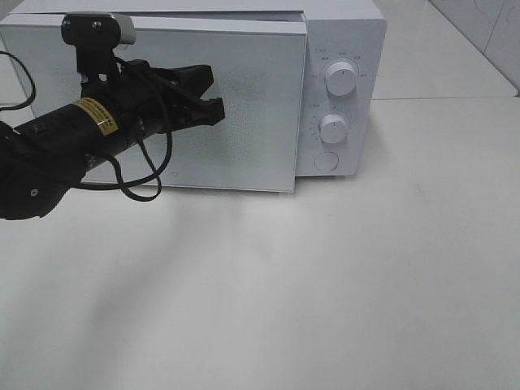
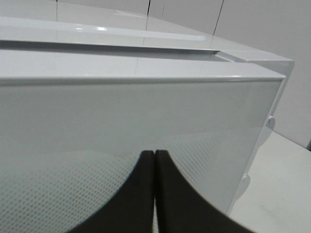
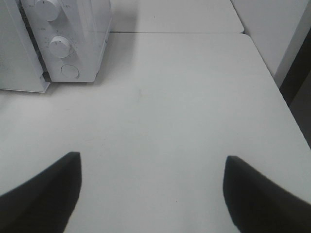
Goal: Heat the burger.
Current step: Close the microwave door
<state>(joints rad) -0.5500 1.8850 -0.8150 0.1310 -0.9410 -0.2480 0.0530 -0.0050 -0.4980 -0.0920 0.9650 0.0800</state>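
Note:
The burger is out of view in all three views. A white microwave (image 1: 345, 41) stands at the back of the table. Its frosted door (image 1: 252, 122) is nearly closed, with a narrow gap still showing along its top and right edge. My left gripper (image 1: 214, 94) is shut and empty, with its tips against the front of the door. In the left wrist view the two black fingers (image 2: 154, 156) lie pressed together on the door panel (image 2: 146, 111). My right gripper (image 3: 153, 167) is open and empty above bare table, away from the microwave (image 3: 77, 29).
The microwave's control panel has two knobs (image 1: 340, 79) (image 1: 332, 126) and a round button (image 1: 325, 161). The white table (image 1: 325, 292) stretches in front. A black cable (image 1: 142, 183) hangs from the left arm. The table's right edge (image 3: 286, 102) shows in the right wrist view.

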